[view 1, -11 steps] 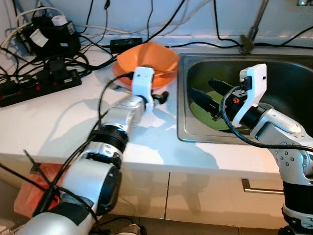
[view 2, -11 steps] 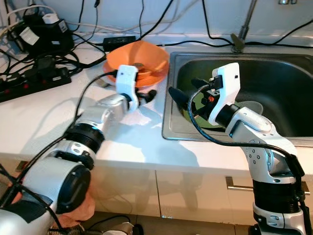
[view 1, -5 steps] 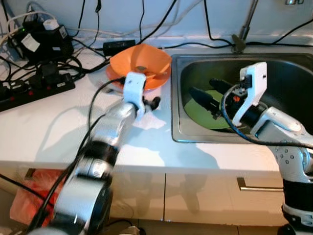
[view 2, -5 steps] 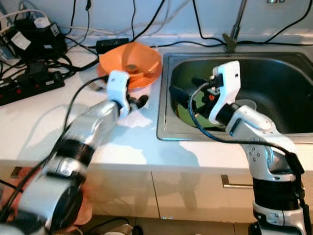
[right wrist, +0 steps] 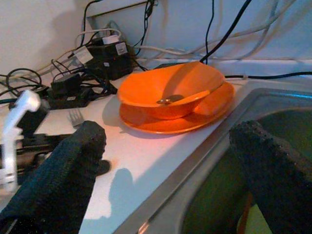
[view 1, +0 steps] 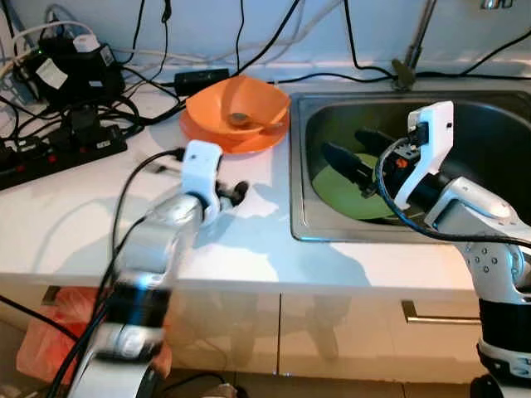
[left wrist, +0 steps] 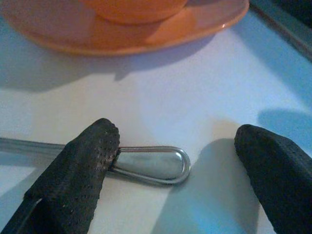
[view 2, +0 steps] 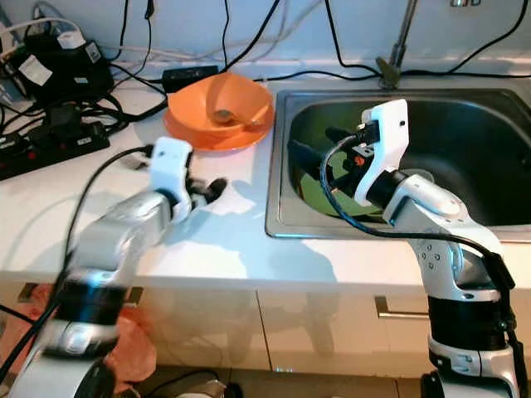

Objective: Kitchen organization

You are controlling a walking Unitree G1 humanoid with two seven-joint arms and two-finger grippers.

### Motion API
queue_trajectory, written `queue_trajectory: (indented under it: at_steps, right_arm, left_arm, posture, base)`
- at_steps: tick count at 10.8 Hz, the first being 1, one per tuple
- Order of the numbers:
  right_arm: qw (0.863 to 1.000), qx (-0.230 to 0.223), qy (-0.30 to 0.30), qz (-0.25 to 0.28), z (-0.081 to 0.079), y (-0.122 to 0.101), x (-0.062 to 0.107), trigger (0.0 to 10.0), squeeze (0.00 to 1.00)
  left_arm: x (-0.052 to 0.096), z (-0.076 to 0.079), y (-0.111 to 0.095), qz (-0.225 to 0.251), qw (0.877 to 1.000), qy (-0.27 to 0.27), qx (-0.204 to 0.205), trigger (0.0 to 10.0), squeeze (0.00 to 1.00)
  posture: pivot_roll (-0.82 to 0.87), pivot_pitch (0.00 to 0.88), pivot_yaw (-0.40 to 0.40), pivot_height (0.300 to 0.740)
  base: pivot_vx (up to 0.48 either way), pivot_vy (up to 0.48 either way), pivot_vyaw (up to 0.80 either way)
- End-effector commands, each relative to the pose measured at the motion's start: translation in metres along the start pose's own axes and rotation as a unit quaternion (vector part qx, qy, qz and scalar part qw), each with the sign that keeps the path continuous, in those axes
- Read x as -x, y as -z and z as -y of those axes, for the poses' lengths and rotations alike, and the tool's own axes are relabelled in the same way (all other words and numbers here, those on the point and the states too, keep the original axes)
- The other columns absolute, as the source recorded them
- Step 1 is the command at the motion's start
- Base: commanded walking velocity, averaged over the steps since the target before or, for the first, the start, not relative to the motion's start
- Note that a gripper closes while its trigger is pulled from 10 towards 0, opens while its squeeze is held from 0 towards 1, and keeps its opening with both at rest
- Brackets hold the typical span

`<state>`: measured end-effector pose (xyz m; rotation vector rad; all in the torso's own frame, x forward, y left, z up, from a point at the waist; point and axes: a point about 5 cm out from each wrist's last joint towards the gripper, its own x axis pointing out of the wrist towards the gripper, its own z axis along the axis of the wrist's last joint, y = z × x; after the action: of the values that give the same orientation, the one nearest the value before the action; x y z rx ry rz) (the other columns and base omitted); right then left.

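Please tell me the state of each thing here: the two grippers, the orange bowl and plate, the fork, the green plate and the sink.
Left gripper: open, over the fork handle.
Right gripper: open, over the sink.
Fork: flat on the counter.
Orange bowl: upright on the orange plate, a small object inside.
Orange plate: on the counter beside the sink.
Green plate: in the sink.
Sink: no water visible.

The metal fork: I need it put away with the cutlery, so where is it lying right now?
The metal fork lies flat on the white counter, just in front of the orange plate and bowl, with its handle end between the open fingers of the left claw.
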<state>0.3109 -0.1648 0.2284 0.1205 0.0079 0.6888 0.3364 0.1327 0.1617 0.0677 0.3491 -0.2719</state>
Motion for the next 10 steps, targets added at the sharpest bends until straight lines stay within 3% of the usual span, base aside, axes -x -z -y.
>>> queue_trajectory:
  at_steps: [1, 3, 4, 6, 7, 9, 10]
  right_arm:
    - [1.000, 0.008, -0.004, 0.010, 0.001, -0.007, -0.002, 10.0, 0.42]
    - [1.000, 0.008, -0.006, 0.011, 0.001, -0.007, -0.003, 10.0, 0.37]
    - [1.000, 0.009, -0.007, 0.011, 0.001, -0.007, -0.005, 10.0, 0.29]
    - [1.000, 0.009, -0.010, 0.011, 0.002, -0.007, -0.007, 10.0, 0.25]
    - [1.000, 0.009, -0.016, 0.008, 0.001, -0.006, -0.008, 10.0, 0.23]
    - [0.999, 0.008, -0.032, -0.003, -0.001, -0.002, -0.008, 10.0, 0.00]
    - [0.999, 0.007, -0.039, -0.008, -0.003, 0.001, -0.009, 10.0, 0.00]
  left_arm:
    - [0.007, -0.003, 0.032, -0.079, 0.997, -0.001, 0.024, 10.0, 0.00]
    - [0.020, 0.004, 0.034, -0.085, 0.996, 0.007, 0.028, 10.0, 0.00]
    - [0.028, 0.012, 0.025, -0.075, 0.997, 0.019, 0.014, 10.0, 0.00]
    - [0.032, 0.016, 0.008, -0.044, 0.999, 0.021, -0.001, 10.0, 0.00]
    - [0.035, 0.013, -0.008, -0.011, 0.999, 0.003, -0.031, 10.0, 0.00]
    - [0.042, -0.002, -0.041, 0.039, 0.996, -0.050, -0.061, 10.0, 0.00]
    - [0.045, -0.007, -0.055, 0.061, 0.993, -0.068, -0.079, 10.0, 0.00]
  posture:
    - [0.13, 0.038, 0.063, 0.740]
    - [0.14, 0.036, 0.059, 0.740]
    - [0.15, 0.031, 0.055, 0.740]
    - [0.15, 0.026, 0.052, 0.740]
    - [0.15, 0.023, 0.051, 0.740]
    - [0.16, 0.019, 0.050, 0.740]
    - [0.17, 0.015, 0.051, 0.740]
  base:
    - [0.000, 0.000, 0.00]
    - [0.000, 0.000, 0.00]
    - [0.000, 0.000, 0.00]
    - [0.000, 0.000, 0.00]
    - [0.000, 0.000, 0.00]
    - [0.000, 0.000, 0.00]
    - [0.000, 0.000, 0.00]
